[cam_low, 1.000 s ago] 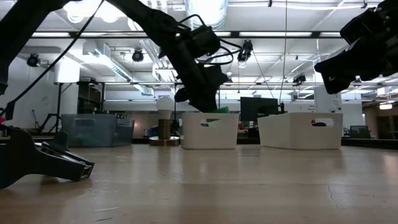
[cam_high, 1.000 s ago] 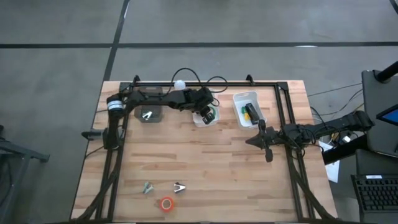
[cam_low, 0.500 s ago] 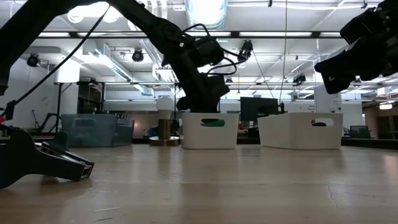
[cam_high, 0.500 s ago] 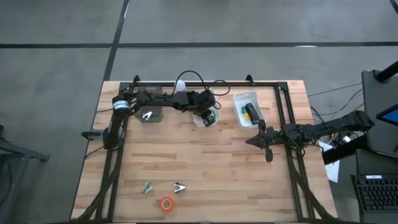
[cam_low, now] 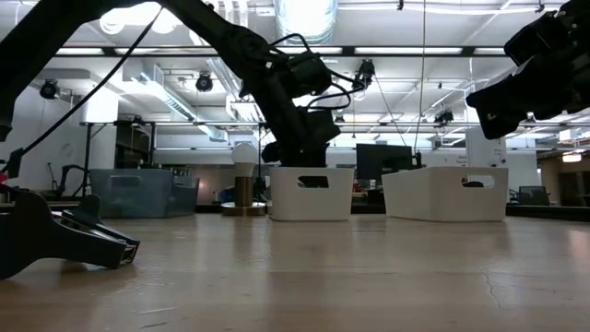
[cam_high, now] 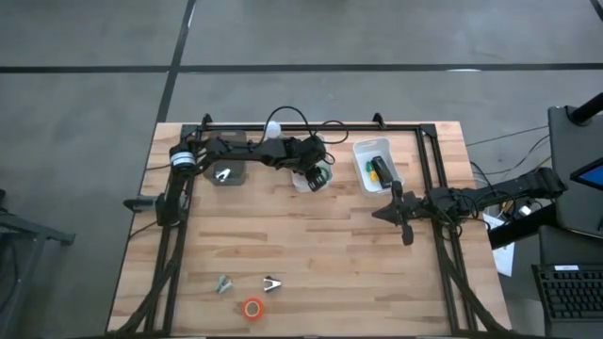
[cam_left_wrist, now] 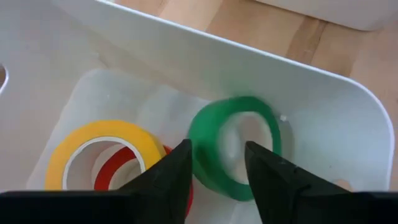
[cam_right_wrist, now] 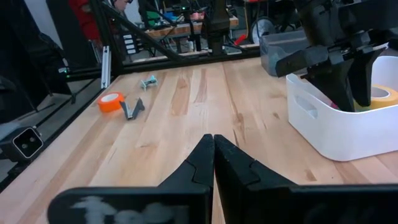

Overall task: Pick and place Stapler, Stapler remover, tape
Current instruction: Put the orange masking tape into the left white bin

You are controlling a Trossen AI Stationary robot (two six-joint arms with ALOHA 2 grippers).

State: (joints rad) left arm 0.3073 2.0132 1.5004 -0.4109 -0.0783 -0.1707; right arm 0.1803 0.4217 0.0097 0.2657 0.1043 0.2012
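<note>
My left gripper (cam_left_wrist: pixel 217 148) is down inside the small white bin (cam_high: pixel 303 184) at the far middle of the table, open. The green tape roll (cam_left_wrist: pixel 208 146) stands on edge in the bin, blurred. Its near wall is between my two fingers, and I cannot tell whether they touch it. Beside it a yellow roll (cam_left_wrist: pixel 99 146) lies on a red roll (cam_left_wrist: pixel 175 186). The orange roll (cam_high: pixel 252 308) lies near the table's near edge. A black stapler (cam_high: pixel 380 169) lies in the second white bin (cam_high: pixel 366 151). My right gripper (cam_right_wrist: pixel 213 149) waits shut above the table's right side.
Two small claw-shaped pieces (cam_high: pixel 223 282) (cam_high: pixel 272 282) lie beside the orange roll. A grey bin (cam_high: pixel 226 172) at the far left holds another claw piece. A black frame rail (cam_high: pixel 429 169) runs along the table's edges. Bare wood lies between the bins and the near objects.
My left gripper has gone down from above the small white bin's rim into it. The green roll went with it: first under the fingers above the rim, then behind the bin's handle slot, now lower in the bin.
</note>
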